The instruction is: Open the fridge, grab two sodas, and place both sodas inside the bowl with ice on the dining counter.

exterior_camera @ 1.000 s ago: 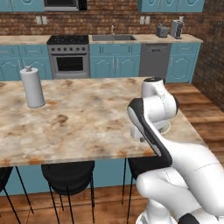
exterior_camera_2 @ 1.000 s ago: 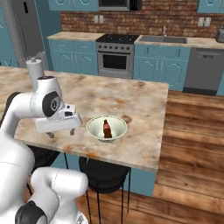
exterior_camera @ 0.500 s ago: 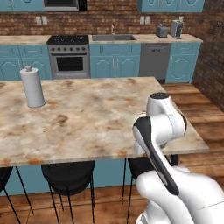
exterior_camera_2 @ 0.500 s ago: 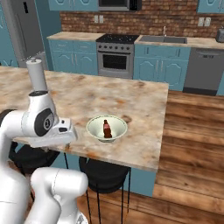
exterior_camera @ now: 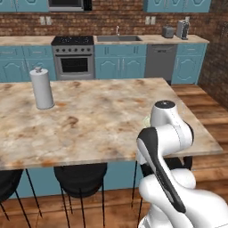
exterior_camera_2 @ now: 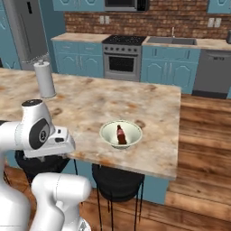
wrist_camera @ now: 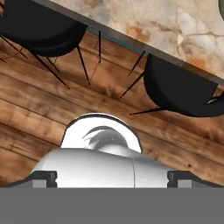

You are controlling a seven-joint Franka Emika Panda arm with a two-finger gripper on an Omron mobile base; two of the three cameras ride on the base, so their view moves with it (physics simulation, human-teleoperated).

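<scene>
A paper towel roll [exterior_camera_2: 44,80] is seen standing at the left of the dining counter [exterior_camera_2: 85,106], with the fridge [exterior_camera_2: 28,29] behind it. Further right, near the counter's front edge, one dark reddish-brown soda [exterior_camera_2: 121,135] is seen lying in the bowl [exterior_camera_2: 121,134]. The gripper [wrist_camera: 112,178] is held with its jaws wide apart and empty, over the wooden floor [wrist_camera: 39,100] beside two black stools [wrist_camera: 181,89].

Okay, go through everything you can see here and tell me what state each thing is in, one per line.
Fridge: door shut.
Bowl: upright on the dining counter, one soda in it.
Soda: dark reddish-brown bottle, lying in the bowl.
Paper towel roll: standing upright on the counter.
Gripper: open, holding nothing, pointed down at the floor and stools.
Oven: door shut.
</scene>
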